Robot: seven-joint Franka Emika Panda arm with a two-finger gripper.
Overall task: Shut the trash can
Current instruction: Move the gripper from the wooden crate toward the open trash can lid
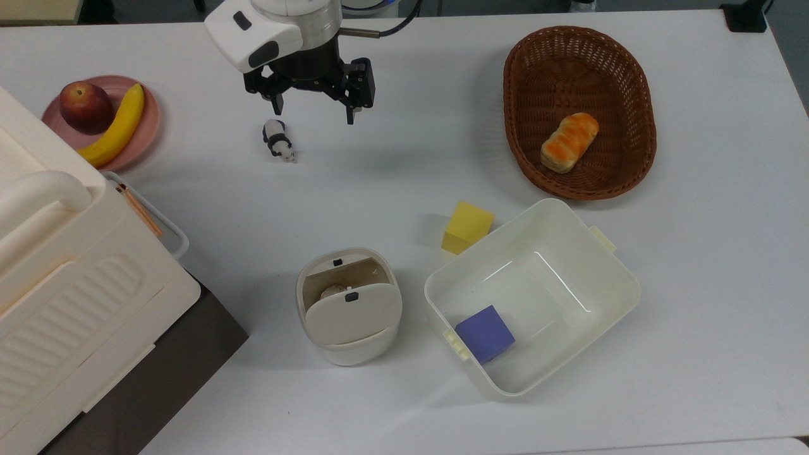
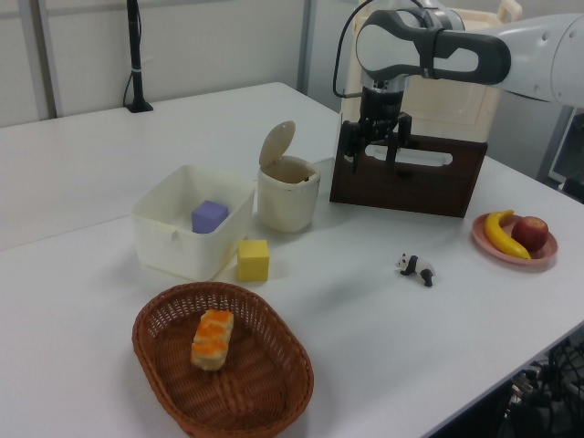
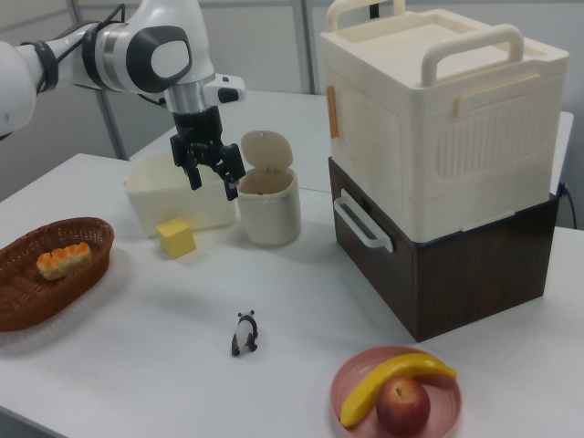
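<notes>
Trash can (image 1: 349, 306) lid raised, hand (image 1: 314, 107) open above panda figurine (image 1: 278, 140)

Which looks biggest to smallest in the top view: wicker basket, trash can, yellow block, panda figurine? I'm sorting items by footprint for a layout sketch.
1. wicker basket
2. trash can
3. yellow block
4. panda figurine
The gaps are clear, so nearness to the camera should not change the order.
</notes>
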